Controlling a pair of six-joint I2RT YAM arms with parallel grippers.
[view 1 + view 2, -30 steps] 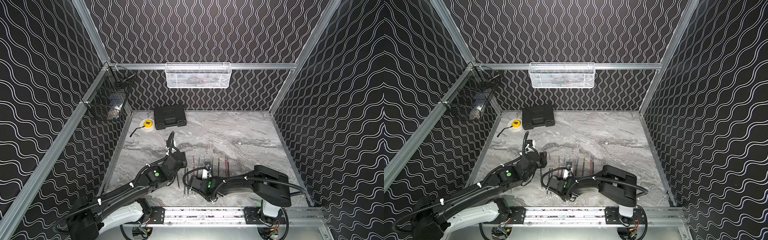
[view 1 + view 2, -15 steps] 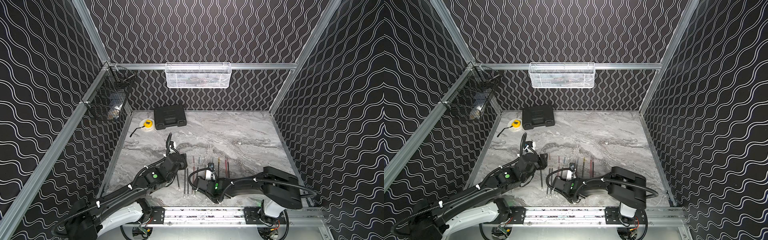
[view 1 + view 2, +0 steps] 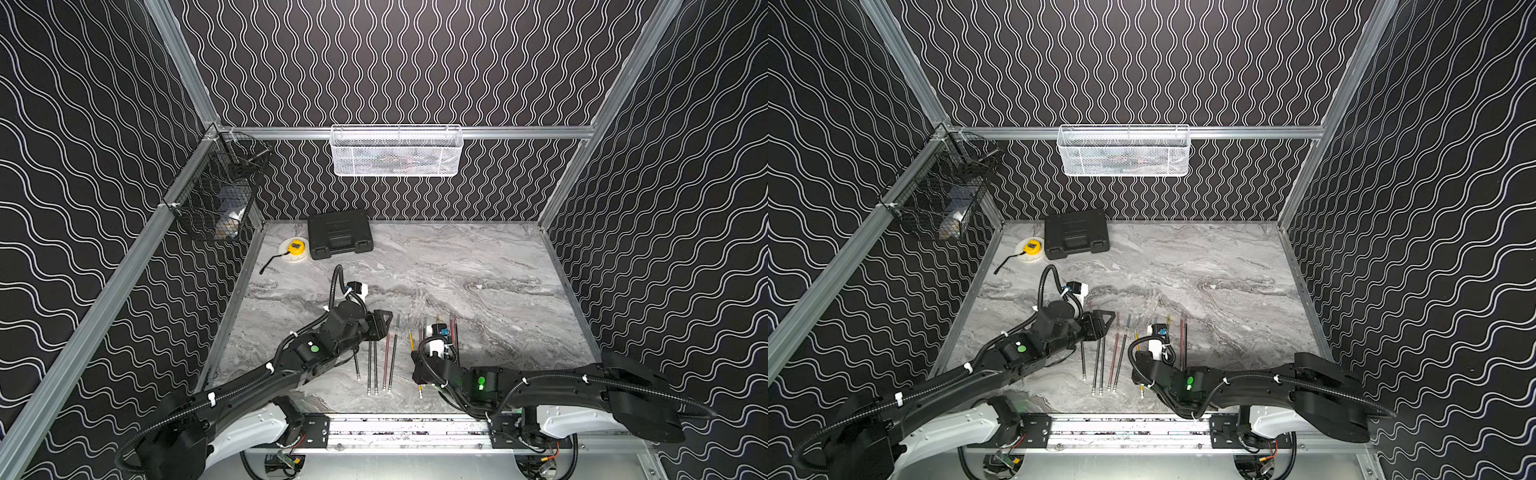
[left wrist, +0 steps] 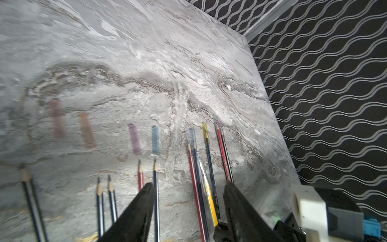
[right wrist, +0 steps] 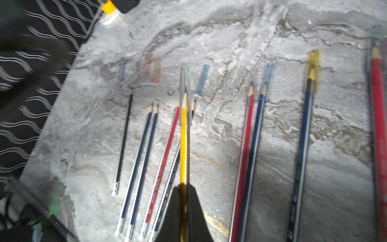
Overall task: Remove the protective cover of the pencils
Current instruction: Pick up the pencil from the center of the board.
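The right gripper (image 5: 184, 188) is clamped on 1 yellow pencil (image 5: 182, 142) — clear cap (image 5: 185, 79) on its tip — while the left gripper (image 4: 188, 185) hangs, jaws parted, near the other pencils (image 5: 305, 136).

Pencils (image 5: 303, 146) lie side by side near the table's (image 3: 478, 266) front edge, tips toward the back edge; loose covers (image 4: 155, 139) rest just beyond several tips. One pencil (image 5: 183, 146) sits clamped in the right gripper (image 5: 184, 187) among them. A case (image 3: 338, 235) lies at the back edge toward the left corner, with a tape measure (image 3: 295, 248) just left of it.
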